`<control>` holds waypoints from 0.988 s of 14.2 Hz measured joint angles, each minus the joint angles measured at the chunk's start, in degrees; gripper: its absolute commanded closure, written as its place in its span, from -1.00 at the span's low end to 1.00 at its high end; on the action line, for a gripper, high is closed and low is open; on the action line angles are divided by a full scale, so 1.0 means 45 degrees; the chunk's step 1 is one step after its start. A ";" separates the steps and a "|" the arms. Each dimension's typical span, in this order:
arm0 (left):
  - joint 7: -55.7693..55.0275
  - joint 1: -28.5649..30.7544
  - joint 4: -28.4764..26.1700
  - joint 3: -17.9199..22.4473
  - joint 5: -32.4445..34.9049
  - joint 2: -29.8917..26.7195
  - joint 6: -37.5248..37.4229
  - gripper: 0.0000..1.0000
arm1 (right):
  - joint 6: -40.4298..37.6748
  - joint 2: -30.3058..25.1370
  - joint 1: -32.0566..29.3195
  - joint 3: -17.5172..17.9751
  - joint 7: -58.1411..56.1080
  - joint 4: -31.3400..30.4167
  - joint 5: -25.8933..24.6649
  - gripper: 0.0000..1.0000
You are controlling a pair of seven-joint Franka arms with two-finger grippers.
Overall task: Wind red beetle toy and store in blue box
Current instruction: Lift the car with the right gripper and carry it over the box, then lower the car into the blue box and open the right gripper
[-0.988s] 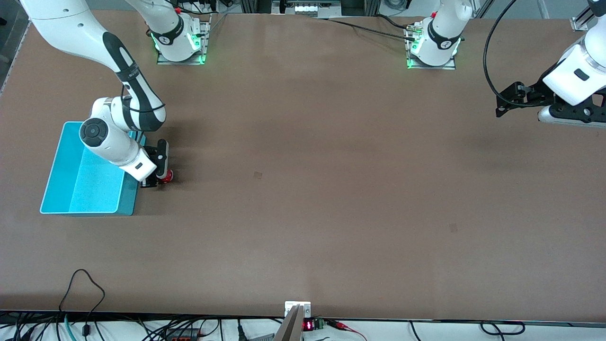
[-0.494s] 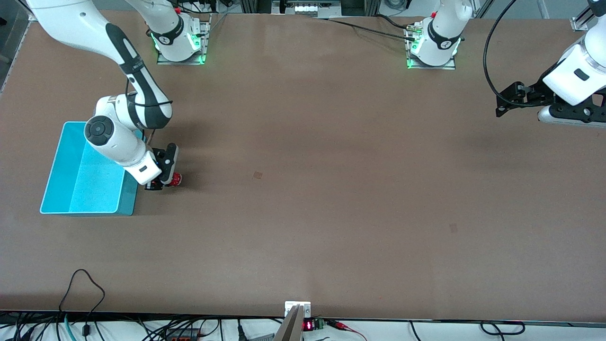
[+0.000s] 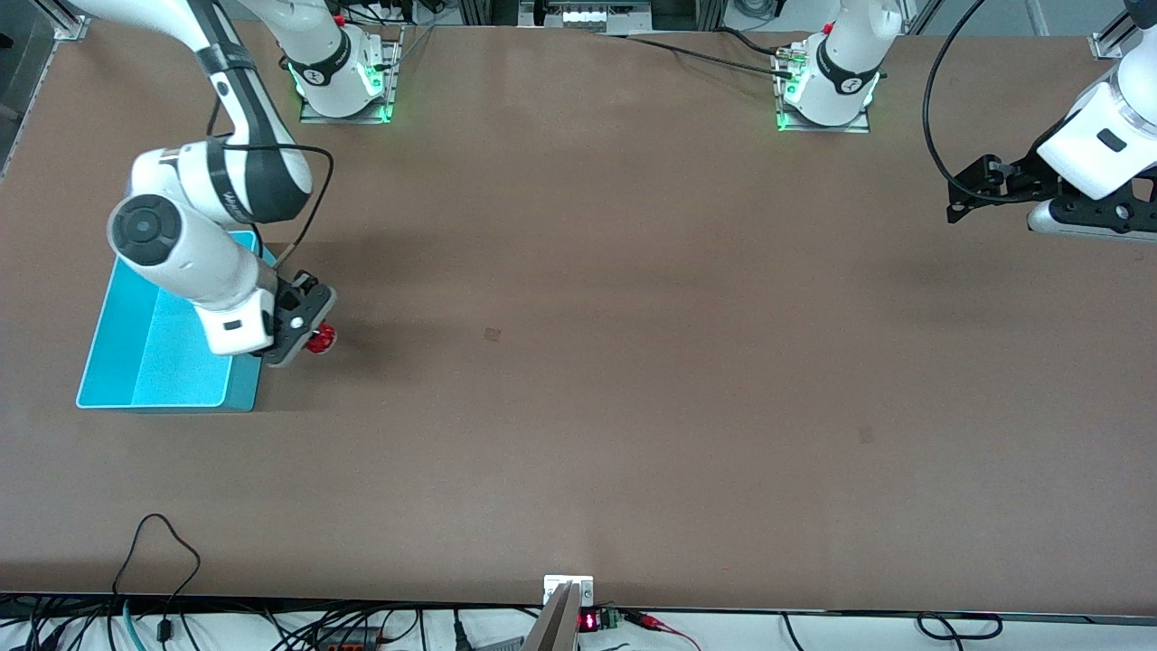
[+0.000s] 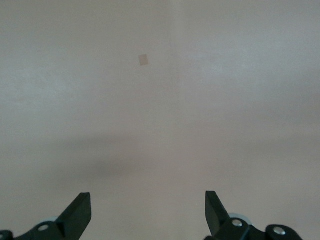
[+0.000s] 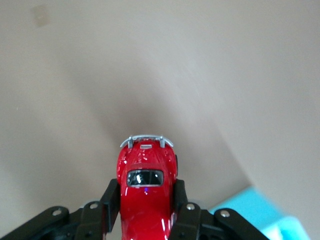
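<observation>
My right gripper (image 3: 307, 336) is shut on the red beetle toy (image 3: 319, 339) and holds it above the table, just beside the blue box (image 3: 136, 366) on its side toward the left arm's end. In the right wrist view the glossy red car (image 5: 146, 185) sits pinched between the two black fingers (image 5: 110, 197), its silvery bumper pointing away from the wrist, and a corner of the blue box (image 5: 252, 207) shows below. My left gripper (image 3: 958, 203) waits open and empty over the table at the left arm's end; its fingertips (image 4: 80, 210) show over bare table.
The brown table (image 3: 578, 362) is bare apart from a small darker mark (image 3: 492, 334) near its middle, which also shows in the left wrist view (image 4: 144, 60). Cables and a small device (image 3: 569, 601) line the table's edge nearest the front camera.
My right arm has risen and swung back toward the blue box, lifting the red beetle toy off the table after dragging it a little away from the box. The left arm has not moved.
</observation>
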 measured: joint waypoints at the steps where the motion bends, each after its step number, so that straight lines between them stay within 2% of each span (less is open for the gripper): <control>1: 0.0000 0.0000 0.0003 -0.0003 0.0000 0.0000 0.0000 -1.00 | -0.0438 -0.0172 -0.0034 -0.0314 0.1200 0.0014 0.0002 1.00; 6: 0.0000 0.0000 0.0032 -0.0008 0.0000 0.0001 0.0000 -1.00 | -0.1033 -0.0532 -0.0110 -0.2127 0.5143 -0.0001 0.0008 1.00; 10: 0.0000 -0.0001 0.0044 -0.0013 0.0000 0.0001 0.0000 -1.00 | -0.1010 -0.0527 -0.0268 -0.3903 0.5976 -0.0379 0.0015 1.00; 14: 0.0000 -0.0001 0.0048 -0.0013 0.0000 0.0001 0.0000 -1.00 | 0.0179 -0.0535 -0.0634 -0.4164 0.6316 -0.1570 0.0019 1.00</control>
